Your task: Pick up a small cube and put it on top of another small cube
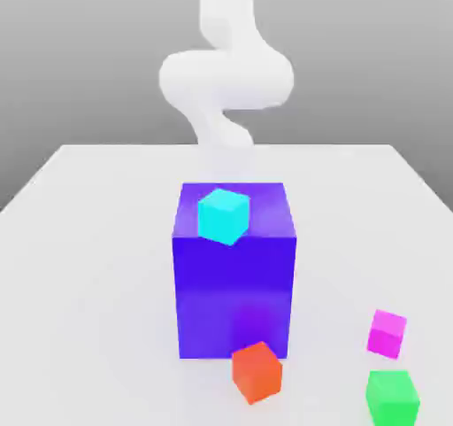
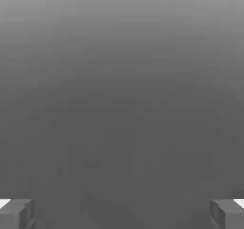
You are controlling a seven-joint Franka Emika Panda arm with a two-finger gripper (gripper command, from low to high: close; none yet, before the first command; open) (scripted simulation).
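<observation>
Near tabletop (image 1: pixel 80 203) front edge, toward exterior view's right corner: small cube (image 1: pixel 387 333), magenta, beside green cube (image 1: pixel 392 396). My tool (image 2: pixel 122 214) fully open, holding nothing. Step: approach not begun. Next: descend over magenta cube, straddle, close.

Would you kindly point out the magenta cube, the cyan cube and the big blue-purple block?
magenta cube (image 1: pixel 387 334), exterior view, on its front face.
cyan cube (image 1: pixel 222 215), exterior view, mid-body.
big blue-purple block (image 1: pixel 233 296), exterior view, on its front face.
</observation>
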